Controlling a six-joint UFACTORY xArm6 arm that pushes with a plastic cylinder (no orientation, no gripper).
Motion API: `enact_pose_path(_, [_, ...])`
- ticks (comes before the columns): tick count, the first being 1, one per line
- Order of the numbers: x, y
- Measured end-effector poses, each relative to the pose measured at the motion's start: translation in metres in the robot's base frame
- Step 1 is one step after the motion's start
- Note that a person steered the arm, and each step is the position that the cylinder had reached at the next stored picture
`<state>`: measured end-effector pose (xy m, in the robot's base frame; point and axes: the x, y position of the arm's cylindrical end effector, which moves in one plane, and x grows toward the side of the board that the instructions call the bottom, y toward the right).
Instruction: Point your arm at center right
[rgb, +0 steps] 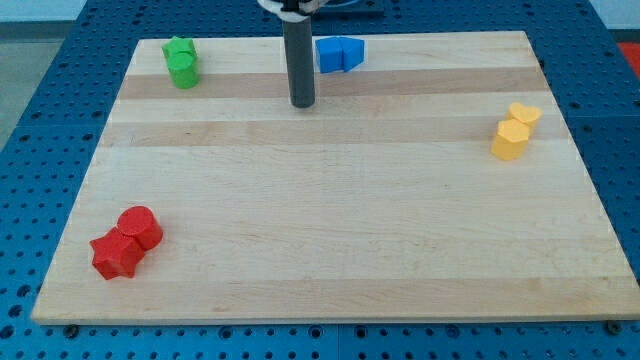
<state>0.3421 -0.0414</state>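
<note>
My tip (303, 103) rests on the wooden board (330, 220) near the view's top, a little left of centre. Two blue blocks (339, 53) lie just above and to the right of it, apart from the tip. Two green blocks (182, 62) sit at the top left. A yellow hexagonal block and a yellow block behind it (524, 113) lie at the view's right, far from the tip. A red cylinder (140, 227) and a red star-shaped block (115, 254) lie at the bottom left.
The board is surrounded by a blue perforated table (40, 120). The rod's dark shaft (299, 55) rises from the tip to the view's top edge.
</note>
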Motion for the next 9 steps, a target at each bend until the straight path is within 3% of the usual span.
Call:
enact_pose_path(2, [0.077, 0.028])
enact_pose_path(4, [0.139, 0.127])
enact_pose_path(6, [0.14, 0.253])
enact_pose_path(9, [0.088, 0.304])
